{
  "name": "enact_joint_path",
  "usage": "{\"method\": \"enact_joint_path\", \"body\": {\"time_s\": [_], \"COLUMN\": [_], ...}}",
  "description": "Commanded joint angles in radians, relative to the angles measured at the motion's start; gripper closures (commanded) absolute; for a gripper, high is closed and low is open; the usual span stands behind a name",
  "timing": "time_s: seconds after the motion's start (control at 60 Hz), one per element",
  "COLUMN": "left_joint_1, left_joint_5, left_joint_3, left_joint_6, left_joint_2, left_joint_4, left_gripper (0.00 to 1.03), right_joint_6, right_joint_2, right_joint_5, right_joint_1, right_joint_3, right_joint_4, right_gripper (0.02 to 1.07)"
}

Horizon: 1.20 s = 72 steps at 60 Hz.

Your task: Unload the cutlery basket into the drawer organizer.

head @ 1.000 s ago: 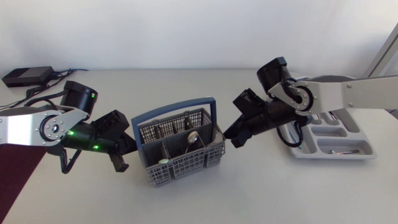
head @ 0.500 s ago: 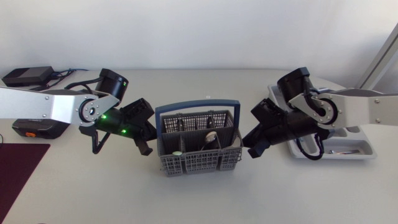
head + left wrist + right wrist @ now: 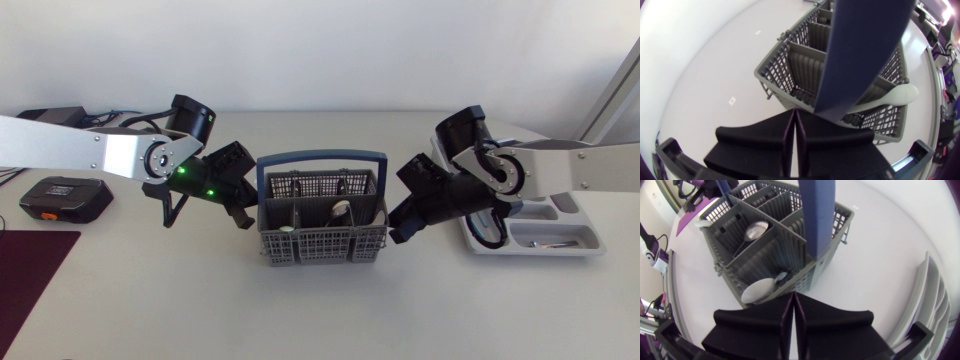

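Ahead of left pincer [image 3: 794, 131]: handle [image 3: 865, 55] cut off by frame edge, hides middle of basket [image 3: 790, 65] and stem of pale spoon [image 3: 892, 95]. Organizer [image 3: 560, 251] partly behind right arm [image 3: 545, 172]; item [image 3: 550, 242] inside too small to name.

I see cutlery basket [image 3: 322, 243]: grey mesh, blue handle, upright, frame centre, spoons [image 3: 340, 210] inside | drawer organizer [image 3: 560, 246]: pale grey, flat, right edge

The head camera hangs high over the table [image 3: 330, 310], looking down on both arms. Each wrist camera rides behind its gripper, very near the cutlery basket [image 3: 322, 243]: left gripper [image 3: 794, 131] at the basket's nine o'clock, right gripper [image 3: 792, 311] at three. All three views share the basket.
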Motion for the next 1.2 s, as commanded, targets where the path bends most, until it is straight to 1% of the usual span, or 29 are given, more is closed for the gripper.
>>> {"method": "enact_joint_path", "body": {"time_s": [0.0,0.067,0.133,0.217,0.267,0.317,0.367,0.417,0.517,0.633,0.717,0.767,0.783,0.85,0.933,1.1,1.183], "left_joint_1": [-0.017,-0.003,0.015,0.038,0.054,0.071,0.092,0.107,0.146,0.163,0.163,0.143,0.124,0.075,-0.018,-0.184,-0.23], "left_joint_5": [0.056,0.056,0.056,0.056,0.056,0.056,0.056,0.055,0.053,0.053,0.052,0.052,0.046,0.026,-0.022,-0.146,-0.192], "left_joint_3": [0.016,0.004,-0.015,-0.044,-0.059,-0.075,-0.087,-0.099,-0.121,-0.15,-0.193,-0.225,-0.242,-0.265,-0.296,-0.311,-0.311], "left_joint_6": [-0.013,-0.012,-0.006,0.008,0.02,0.031,0.04,0.054,0.073,0.093,0.108,0.128,0.142,0.159,0.182,0.194,0.208], "left_joint_2": [0.018,0.012,-0.005,-0.028,-0.044,-0.064,-0.084,-0.102,-0.143,-0.22,-0.335,-0.409,-0.444,-0.499,-0.568,-0.581,-0.564], "left_joint_4": [0.022,0.022,0.022,0.022,0.022,0.022,0.024,0.024,0.027,0.024,0.017,0.01,-0.001,-0.024,-0.055,-0.064,-0.064], "left_gripper": [1.0,0.99,0.94,0.85,0.83,0.76,0.66,0.61,0.55,0.55,0.53,0.53,0.53,0.53,0.53,0.52,0.52], "right_joint_6": [0.029,0.027,0.024,0.021,0.02,0.015,0.012,0.004,-0.008,-0.016,-0.029,-0.036,-0.039,-0.049,-0.051,-0.051,-0.052], "right_joint_2": [0.02,0.015,0.009,-0.005,-0.014,-0.02,-0.021,-0.028,-0.052,-0.113,-0.164,-0.189,-0.202,-0.236,-0.271,-0.33,-0.348], "right_joint_5": [-0.026,-0.026,-0.026,-0.018,-0.015,-0.015,-0.015,-0.015,-0.015,0.0,0.019,0.027,0.028,0.033,0.042,0.048,0.048], "right_joint_1": [0.045,0.045,0.043,0.043,0.039,0.029,0.017,0.005,-0.018,-0.027,-0.027,-0.026,-0.026,-0.023,-0.017,-0.001,0.006], "right_joint_3": [0.035,0.023,0.011,-0.006,-0.017,-0.026,-0.032,-0.04,-0.058,-0.091,-0.121,-0.138,-0.146,-0.163,-0.178,-0.19,-0.192], "right_joint_4": [0.053,0.055,0.055,0.061,0.065,0.067,0.067,0.067,0.068,0.067,0.068,0.067,0.067,0.065,0.062,0.044,0.033], "right_gripper": [1.01,1.01,1.01,1.01,1.01,1.01,1.0,0.93,0.82,0.73,0.67,0.64,0.62,0.6,0.6,0.6,0.6]}}
